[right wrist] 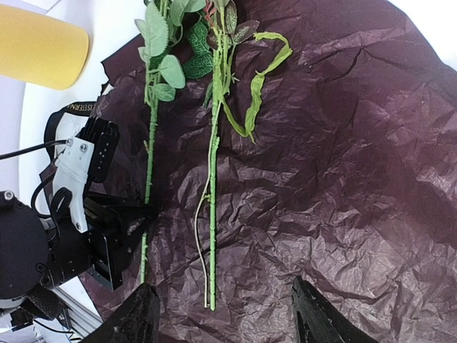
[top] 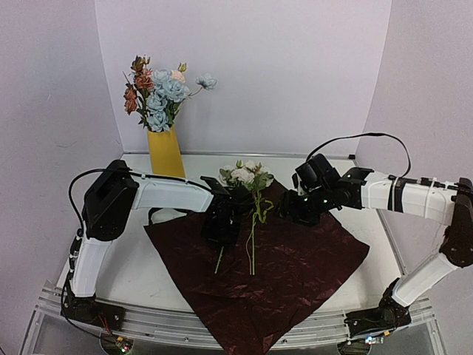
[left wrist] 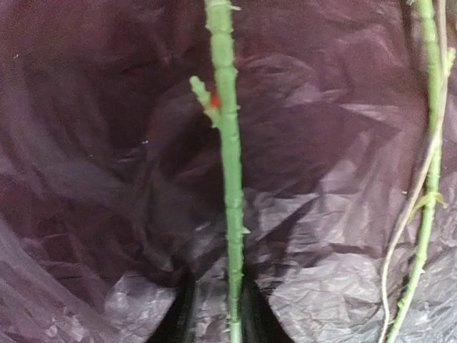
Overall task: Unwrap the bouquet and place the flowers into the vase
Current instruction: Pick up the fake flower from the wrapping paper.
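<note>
Red paper [top: 295,259] covered desk [top: 133,266]. Left hand [top: 221,233] sat round stem [left wrist: 230,179], clamp unclear; right hand [right wrist: 227,314] apart, empty. Stem prob. light, springy: grip mid-stem.

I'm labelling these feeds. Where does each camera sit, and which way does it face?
Top external: above and behind the bases, facing down on the dark red paper and vase; both arms show.
Left wrist: on the left gripper, looking along a stem; own fingertips at bottom.
Right wrist: faces the left gripper across the paper; own fingers at bottom.
Shared: both wrist views show that stem.
</note>
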Robot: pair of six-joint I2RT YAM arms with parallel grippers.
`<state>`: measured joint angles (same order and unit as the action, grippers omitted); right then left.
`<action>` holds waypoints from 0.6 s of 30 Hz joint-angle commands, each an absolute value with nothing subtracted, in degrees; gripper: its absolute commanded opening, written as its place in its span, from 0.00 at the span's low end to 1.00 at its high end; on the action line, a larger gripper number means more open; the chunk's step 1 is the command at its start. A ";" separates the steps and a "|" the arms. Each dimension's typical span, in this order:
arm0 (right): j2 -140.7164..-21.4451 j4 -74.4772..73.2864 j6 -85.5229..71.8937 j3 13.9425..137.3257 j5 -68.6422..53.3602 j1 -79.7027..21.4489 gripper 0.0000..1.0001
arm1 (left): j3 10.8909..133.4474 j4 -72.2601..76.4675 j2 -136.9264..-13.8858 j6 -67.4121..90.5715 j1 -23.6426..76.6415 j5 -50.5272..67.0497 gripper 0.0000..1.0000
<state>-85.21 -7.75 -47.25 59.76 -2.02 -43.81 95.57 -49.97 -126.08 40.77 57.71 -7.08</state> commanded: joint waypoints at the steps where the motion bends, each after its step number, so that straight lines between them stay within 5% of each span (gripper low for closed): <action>1: -86.51 -9.84 -46.67 62.31 -1.23 -44.03 0.64 | 97.95 -52.47 -125.52 39.64 57.92 -10.18 0.10; 4: -86.66 -9.87 -46.84 62.48 -1.23 -44.04 0.64 | 99.56 -52.43 -124.23 39.33 57.92 -10.90 0.00; 18: -88.05 -9.93 -47.27 63.50 -2.17 -44.03 0.64 | 102.94 -52.55 -117.75 40.26 57.92 -14.85 0.00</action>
